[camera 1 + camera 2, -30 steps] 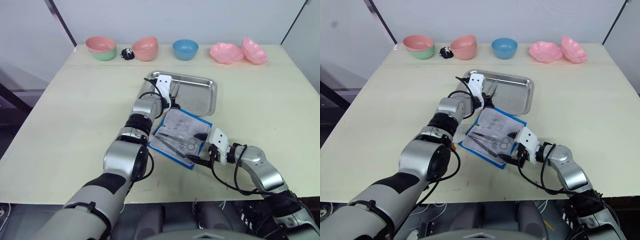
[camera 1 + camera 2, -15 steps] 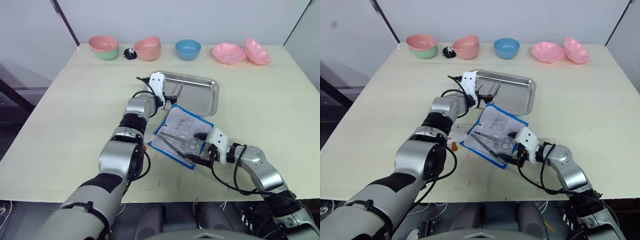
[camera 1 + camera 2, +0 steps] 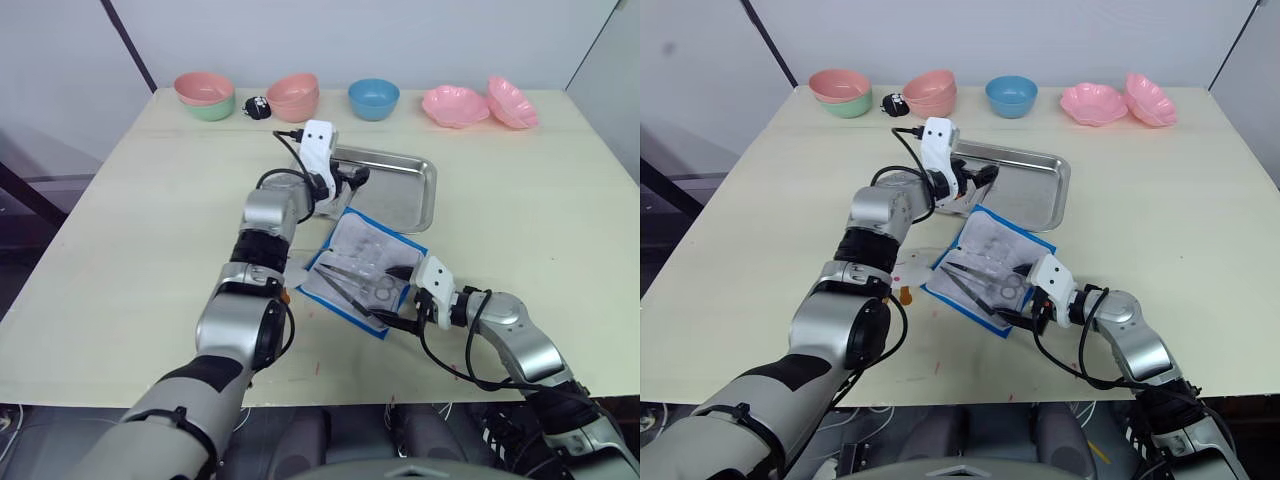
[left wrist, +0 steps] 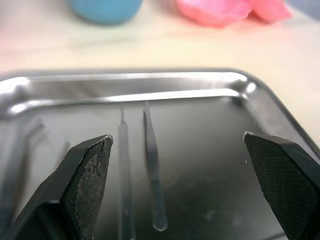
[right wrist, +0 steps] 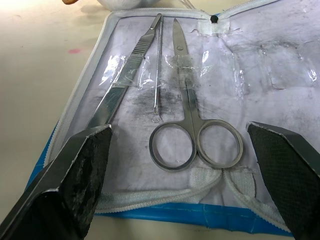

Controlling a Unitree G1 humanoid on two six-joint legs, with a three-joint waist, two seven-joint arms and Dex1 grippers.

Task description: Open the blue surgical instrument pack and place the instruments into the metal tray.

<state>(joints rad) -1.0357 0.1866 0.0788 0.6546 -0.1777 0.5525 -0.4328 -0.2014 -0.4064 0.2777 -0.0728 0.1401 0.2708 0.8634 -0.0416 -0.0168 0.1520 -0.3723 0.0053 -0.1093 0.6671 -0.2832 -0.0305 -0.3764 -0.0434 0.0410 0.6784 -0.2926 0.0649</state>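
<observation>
The metal tray (image 3: pixel 400 195) lies behind the opened blue surgical instrument pack (image 3: pixel 365 270), whose pale lining faces up. My left gripper (image 3: pixel 352 179) hangs open over the tray's left part, nothing between its fingers. Below it a slim silver instrument (image 4: pixel 152 170) lies on the tray floor (image 4: pixel 210 165). My right gripper (image 3: pixel 392 320) is open at the pack's near right edge, low over the lining. In the right wrist view, scissors (image 5: pixel 192 125), a flat scalpel handle (image 5: pixel 127 85) and a thin probe (image 5: pixel 157 75) rest on the lining, all untouched.
Along the table's back edge stand a pink bowl on a green one (image 3: pixel 205 95), stacked pink bowls (image 3: pixel 293 95), a blue bowl (image 3: pixel 373 97) and two pink flower-shaped dishes (image 3: pixel 455 105). A small black-and-white object (image 3: pixel 258 107) sits between the bowls. A white toy with orange feet (image 3: pixel 910 272) lies left of the pack.
My left gripper has gone from shut to open over the tray, and its wrist has lifted and tilted back. The right arm and the pack have stayed put.
</observation>
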